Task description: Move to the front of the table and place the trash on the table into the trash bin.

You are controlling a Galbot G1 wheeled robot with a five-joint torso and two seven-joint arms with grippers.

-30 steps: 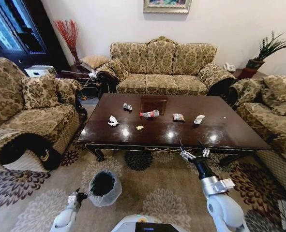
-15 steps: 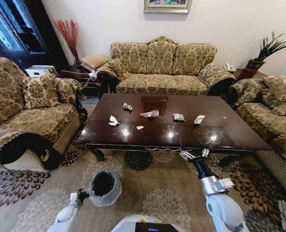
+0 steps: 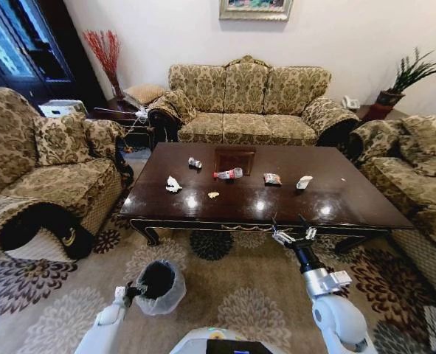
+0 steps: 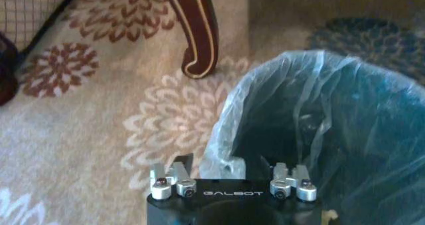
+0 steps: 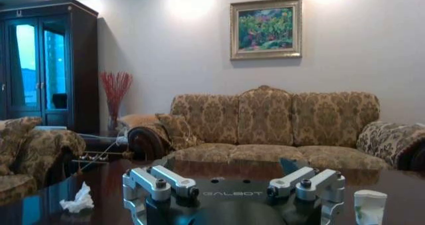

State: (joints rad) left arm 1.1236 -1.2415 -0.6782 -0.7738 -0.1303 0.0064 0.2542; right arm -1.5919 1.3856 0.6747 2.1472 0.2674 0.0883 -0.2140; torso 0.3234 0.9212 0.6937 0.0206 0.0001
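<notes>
Dark worktop (image 3: 365, 206) carries all trash: paper (image 3: 172, 184), bottle (image 3: 228, 174), wrapper (image 3: 271, 178), cup piece (image 3: 303, 182). Nothing is binned. Right gripper (image 3: 291, 236), fingers open and empty, hangs at its near edge. Left gripper (image 4: 232, 177), open, is at the bin (image 3: 159, 286) rim.

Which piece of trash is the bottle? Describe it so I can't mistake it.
Start at the dark brown coffee table in front of the sofa. Near its middle, just in front of the square inlay, lies the bottle on its side. Unlike the white crumpled paper to its left, it is clear with a red label.
</notes>
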